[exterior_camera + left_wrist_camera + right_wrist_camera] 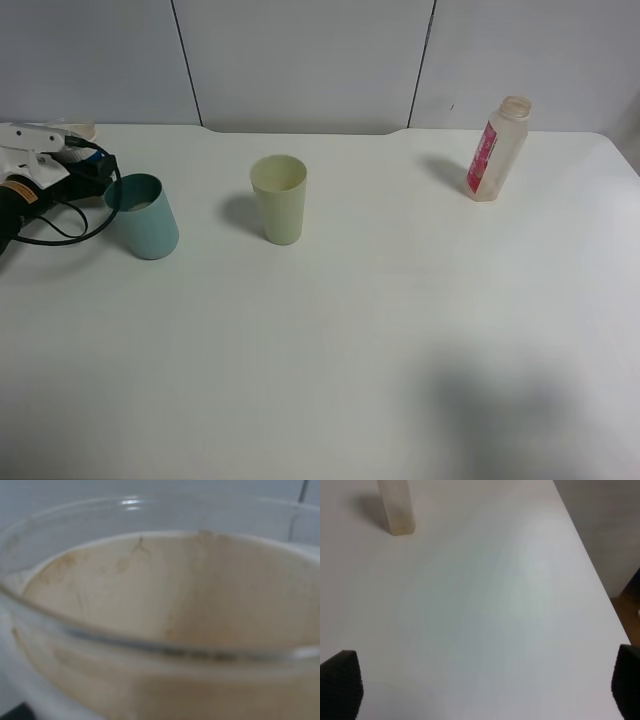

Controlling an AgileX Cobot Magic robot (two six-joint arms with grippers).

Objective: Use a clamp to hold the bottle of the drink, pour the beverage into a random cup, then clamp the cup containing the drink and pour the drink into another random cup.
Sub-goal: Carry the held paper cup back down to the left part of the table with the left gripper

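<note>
Table (360,340): white, matte — soft shadows across it;
Wall (300,60): pale grey panels, dark vertical seams;
Light: even, diffuse

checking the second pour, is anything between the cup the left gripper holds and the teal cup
Nothing visible is. The left gripper is right beside the teal cup, whose mouth is uncovered. The held cup shows only streaks of drink inside.

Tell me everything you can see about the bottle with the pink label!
The bottle is small, squarish and made of see-through plastic, with a wide round open neck and no cap. A pink-red label runs down one side. It looks nearly empty, with only a pale tint inside. It stands upright at the far right of the white table, casting a soft shadow. Nothing touches it but the table.
</note>
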